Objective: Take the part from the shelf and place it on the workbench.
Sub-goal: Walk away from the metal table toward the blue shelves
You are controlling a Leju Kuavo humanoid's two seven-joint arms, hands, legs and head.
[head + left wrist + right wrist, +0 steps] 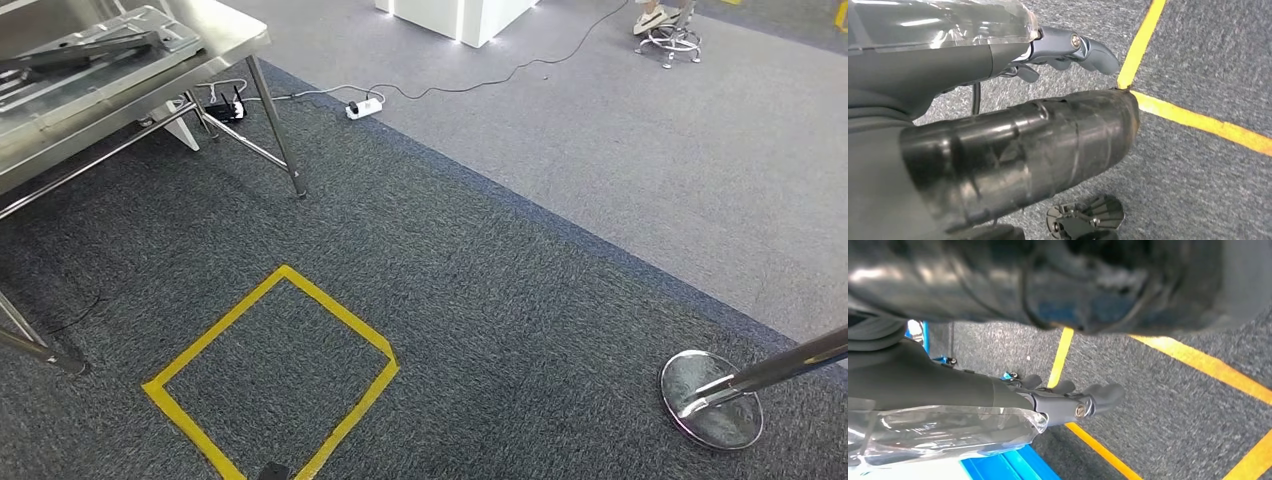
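While both arms hang over the carpet, left hand (pixel 1068 50) and right hand (pixel 1073 400) hold nothing, fingers loosely apart. Flat metal part (pixel 85 45) lies on the steel bench (pixel 215 50); probably stiff, heavy, slippery: grip an edge.

right hand (pixel 1068 402) empty above grey carpet (pixel 1173 405), yellow tape lines (pixel 1060 357)

A steel workbench (pixel 215 40) is seen at the far left, its slim legs planted on the dark carpet. Flat grey metal parts (pixel 95 45) are laid on its top.
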